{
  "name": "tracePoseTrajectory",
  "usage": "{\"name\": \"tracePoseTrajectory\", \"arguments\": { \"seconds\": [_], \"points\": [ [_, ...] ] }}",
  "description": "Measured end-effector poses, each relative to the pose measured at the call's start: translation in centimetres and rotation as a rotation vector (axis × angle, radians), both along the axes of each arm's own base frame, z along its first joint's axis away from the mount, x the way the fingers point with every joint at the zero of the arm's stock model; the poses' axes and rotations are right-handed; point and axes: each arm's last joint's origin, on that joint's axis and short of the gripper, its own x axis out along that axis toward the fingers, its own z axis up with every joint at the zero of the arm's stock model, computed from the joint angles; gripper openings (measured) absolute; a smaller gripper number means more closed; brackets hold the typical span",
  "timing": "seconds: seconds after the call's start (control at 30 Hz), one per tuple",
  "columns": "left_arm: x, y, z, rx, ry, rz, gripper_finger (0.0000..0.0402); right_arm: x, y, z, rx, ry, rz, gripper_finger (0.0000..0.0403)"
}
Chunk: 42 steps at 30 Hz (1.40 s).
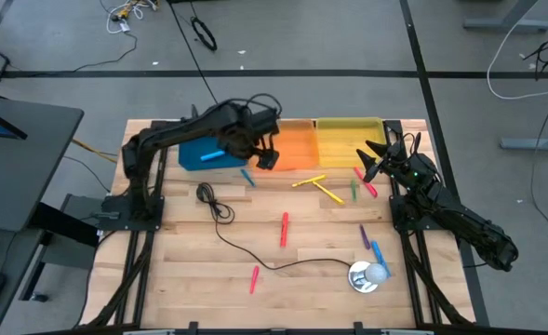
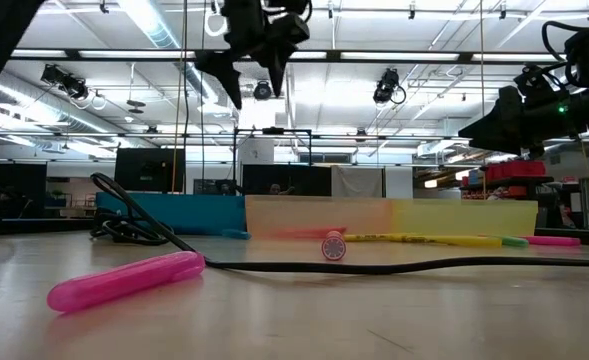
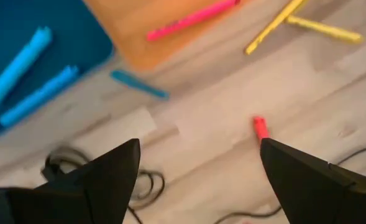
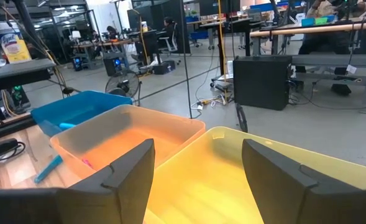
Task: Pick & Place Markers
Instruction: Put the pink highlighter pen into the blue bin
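Observation:
Three trays stand in a row at the table's far edge: blue [image 1: 199, 152], orange [image 1: 292, 144] and yellow [image 1: 348, 140]. Two blue markers [image 3: 27, 78] lie in the blue tray and a pink one [image 3: 192, 18] in the orange tray. On the table lie a blue marker [image 1: 247, 175], two yellow ones [image 1: 316, 186], a green [image 1: 354, 192], a pink [image 1: 367, 182], a red [image 1: 284, 229], a pink [image 1: 254, 278], a purple [image 1: 364, 236] and a blue [image 1: 379, 253]. My left gripper [image 3: 198, 168] is open and empty, above the orange tray's near left corner [image 1: 262, 154]. My right gripper [image 4: 198, 165] is open and empty, beside the yellow tray's right end [image 1: 376, 156].
A thin black cable [image 1: 220, 212] runs from the table's left middle to a round silver-white object [image 1: 367, 276] near the front right. In the low view a pink marker [image 2: 124, 280] lies close in front. Bare wood shows at the front left.

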Motion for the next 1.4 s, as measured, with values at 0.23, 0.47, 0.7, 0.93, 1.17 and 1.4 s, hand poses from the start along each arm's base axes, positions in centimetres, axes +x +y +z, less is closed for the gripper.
{"name": "tracePoseTrajectory", "arguments": {
  "seconds": [0.23,0.47,0.7,0.93,1.17,1.4],
  "points": [
    [-1.7,-3.9,0.5,0.019,-0.001,0.024,0.0339,0.0,0.0,0.0,0.0,0.0,0.0,0.0245],
    [-3.3,-7.2,0.8,0.007,-0.01,0.04,0.0339,0.0,0.0,0.0,0.0,0.0,0.0,0.0245],
    [-4.7,-10.5,0.8,0.005,-0.017,0.057,0.0339,0.0,0.0,0.0,0.0,0.0,0.0,0.0245],
    [-5.2,-13.9,0.8,0.01,-0.023,0.066,0.0339,0.0,0.0,0.0,0.0,0.0,0.0,0.0245],
    [-5.8,-16.9,0.8,0.011,-0.043,0.085,0.0339,0.0,0.0,0.0,0.0,0.0,0.0,0.0245],
    [-6.4,-19.5,0.5,-0.017,-0.047,0.118,0.0339,0.0,0.0,0.0,0.0,0.0,0.0,0.0245]
  ]
}}
